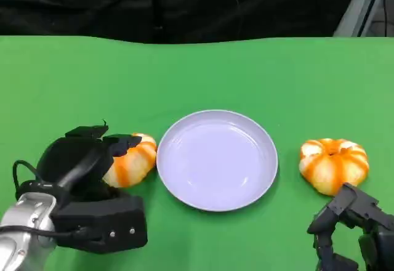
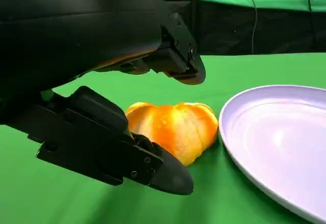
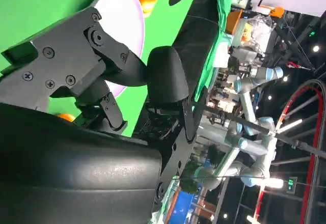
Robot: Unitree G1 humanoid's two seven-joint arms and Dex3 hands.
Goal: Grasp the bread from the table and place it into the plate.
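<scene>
A white plate (image 1: 215, 160) sits mid-table. One orange-and-white bread (image 1: 136, 160) lies just left of it, a second bread (image 1: 334, 163) to its right. My left hand (image 1: 86, 169) reaches over the left bread. In the left wrist view its fingers (image 2: 175, 56) hang above that bread (image 2: 173, 130) and the thumb (image 2: 127, 155) lies low beside it, with a gap showing, so nothing is gripped. My right hand (image 1: 351, 222) rests near the front edge, just below the right bread, holding nothing. In the right wrist view its fingers (image 3: 102, 56) are closed in front of the plate (image 3: 122, 15).
Green cloth covers the table, with a black backdrop behind its far edge. A metal frame (image 1: 363, 6) stands at the back right. The right wrist view shows other robot arms (image 3: 254, 81) and lights in the room beyond.
</scene>
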